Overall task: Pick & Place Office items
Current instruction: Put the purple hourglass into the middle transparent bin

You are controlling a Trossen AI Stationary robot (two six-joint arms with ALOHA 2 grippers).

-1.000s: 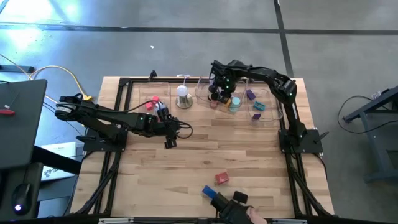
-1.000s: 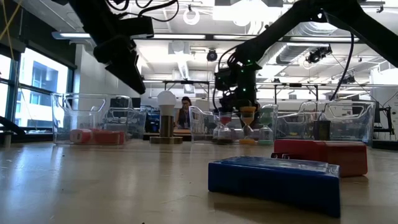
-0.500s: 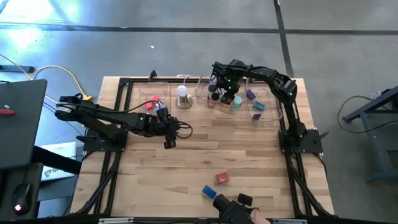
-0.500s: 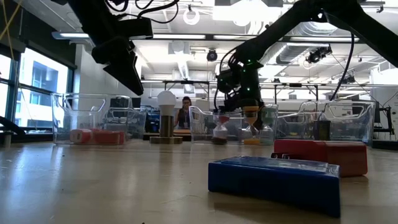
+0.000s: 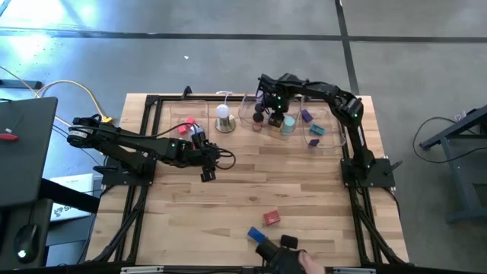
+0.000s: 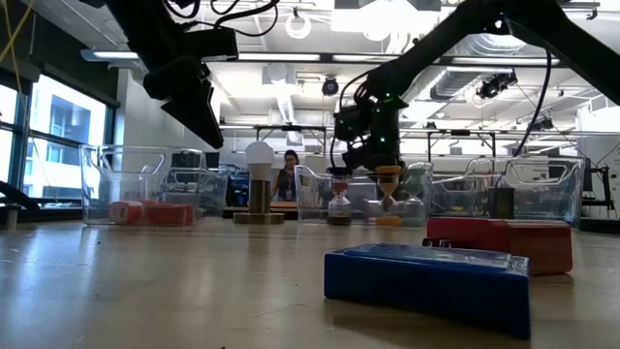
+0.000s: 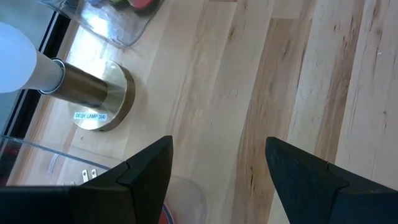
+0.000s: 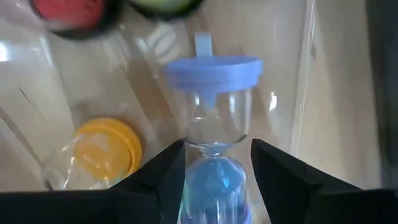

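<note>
I have the right gripper (image 5: 272, 114) over the middle tray (image 5: 251, 125) at the counter's far edge, its fingers (image 8: 163, 175) loosely flanking a blue sand timer (image 8: 213, 130) standing inside, ready to sort. The left gripper (image 7: 217, 168) waits open mid-counter. Red block (image 5: 272, 218) and blue block (image 5: 255, 234) lie unsorted at the near edge.

The table (image 5: 228, 194) carries three clear trays (image 5: 169, 114) and one white desk lamp (image 5: 223, 115). There are two claws, the left claw (image 5: 208, 169) and the right claw (image 5: 268, 112). Two blocks lie loose, well apart from both claws: one red block (image 5: 272, 218) and one blue block (image 5: 255, 233). Close at the right claw I count four small hourglass pieces: one blue (image 8: 214, 124), one yellow (image 8: 107, 149), and one red (image 8: 67, 9) and one green (image 8: 165, 5) that are only partly visible.
</note>
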